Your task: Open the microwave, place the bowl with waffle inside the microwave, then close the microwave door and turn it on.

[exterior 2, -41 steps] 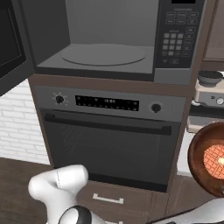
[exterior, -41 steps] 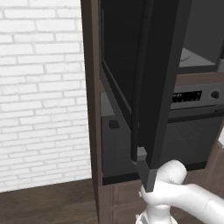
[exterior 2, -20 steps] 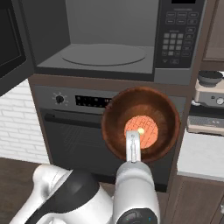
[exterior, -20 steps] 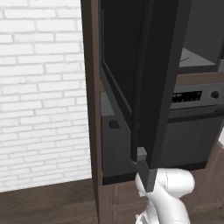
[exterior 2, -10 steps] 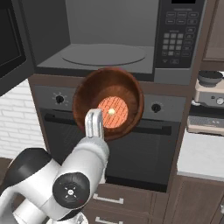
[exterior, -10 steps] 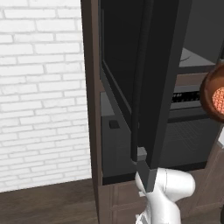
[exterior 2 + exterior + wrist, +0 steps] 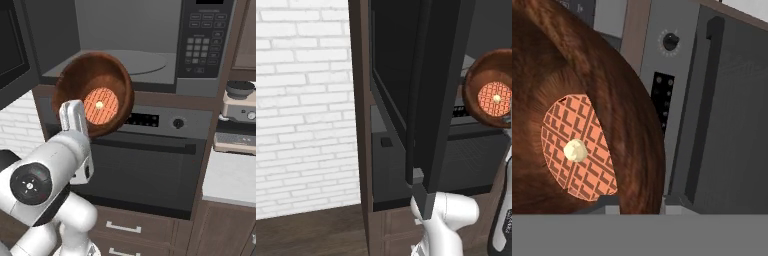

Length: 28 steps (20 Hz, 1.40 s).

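Observation:
My gripper (image 7: pixel 80 126) is shut on the rim of the brown wooden bowl (image 7: pixel 95 92), and in the hand view the gripper (image 7: pixel 641 202) has the rim pinched between its tips. The bowl is tipped on edge, its inside facing the cameras, with the round orange waffle (image 7: pixel 101 106) and a pat of butter on it. It hangs in front of the lower left edge of the microwave (image 7: pixel 202 45), whose cavity with the turntable (image 7: pixel 142 61) stands open. The microwave door (image 7: pixel 441 90) is swung out to the left, edge-on. In the left base view the bowl (image 7: pixel 493 95) shows past the door.
Below the microwave is the oven (image 7: pixel 150 170) with its handle bar (image 7: pixel 150 145) and knob (image 7: pixel 176 122). A small appliance (image 7: pixel 240 115) stands on the pale counter (image 7: pixel 230 175) to the right. Drawers (image 7: pixel 120 227) lie under the oven. A white brick wall (image 7: pixel 301 100) is on the left.
The arm has swung the bowl from in front of the oven's middle up and to the left, to the microwave opening's lower left edge. The door has not moved.

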Tool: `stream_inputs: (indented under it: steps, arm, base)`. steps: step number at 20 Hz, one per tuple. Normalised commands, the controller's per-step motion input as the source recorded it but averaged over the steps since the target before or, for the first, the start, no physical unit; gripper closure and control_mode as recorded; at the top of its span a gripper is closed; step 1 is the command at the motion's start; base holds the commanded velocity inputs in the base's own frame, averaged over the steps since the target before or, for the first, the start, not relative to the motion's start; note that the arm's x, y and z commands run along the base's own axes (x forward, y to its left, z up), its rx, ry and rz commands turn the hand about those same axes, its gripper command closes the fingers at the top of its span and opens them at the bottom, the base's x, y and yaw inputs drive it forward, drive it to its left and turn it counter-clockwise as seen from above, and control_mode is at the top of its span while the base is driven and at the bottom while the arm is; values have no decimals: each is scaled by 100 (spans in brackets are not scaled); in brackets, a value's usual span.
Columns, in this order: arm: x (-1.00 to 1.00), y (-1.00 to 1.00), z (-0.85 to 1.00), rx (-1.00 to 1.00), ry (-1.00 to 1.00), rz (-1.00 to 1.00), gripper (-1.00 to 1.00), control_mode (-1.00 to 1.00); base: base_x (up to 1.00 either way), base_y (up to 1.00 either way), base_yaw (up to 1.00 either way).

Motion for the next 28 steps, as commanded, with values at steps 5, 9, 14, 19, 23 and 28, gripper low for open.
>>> stream_inputs:
  steps: [5,9,14,19,23,28]
  arm:
    - [1,49,56,-7,3,0,100,-100]
    - [1,34,60,-7,3,0,100,-100]
    - [25,16,55,-2,11,0,100,-100]
    - [65,-1,19,0,23,1,100,-100]
    - [76,-6,1,3,18,1,100,-100]
    - [76,-27,0,8,3,5,100,-100]
  base:
    - [0,0,0]
    - [0,0,0]
    - [0,0,0]
    - [0,0,0]
    - [0,0,0]
    - [0,0,0]
